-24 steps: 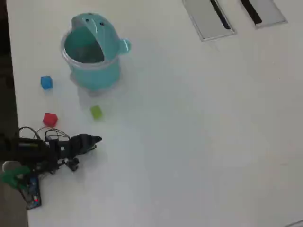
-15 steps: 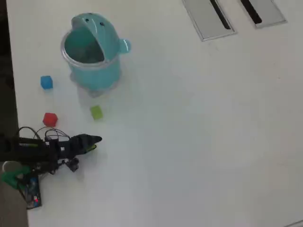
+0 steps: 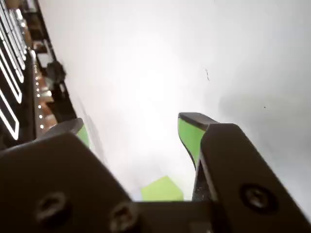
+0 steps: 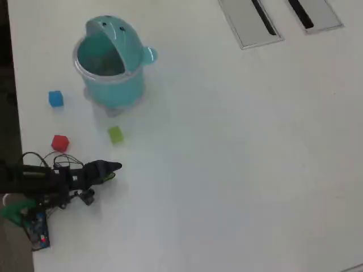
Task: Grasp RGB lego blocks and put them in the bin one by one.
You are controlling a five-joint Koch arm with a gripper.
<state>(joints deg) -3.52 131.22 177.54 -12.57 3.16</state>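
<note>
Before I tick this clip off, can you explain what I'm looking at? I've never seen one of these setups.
It is a small hobby robot arm on a white table, ending in a pincer.

One picture looks straight down from above. The other comes from a camera on the arm's wrist, looking out past the pincer's black, green-padded fingers; there the pincer is open and empty.

On the table, seen from above, stand a round teal bin, a blue block, a red block and a yellowish green block. All three blocks lie outside the bin; none is held. Two grey panels sit at the top edge.
</note>
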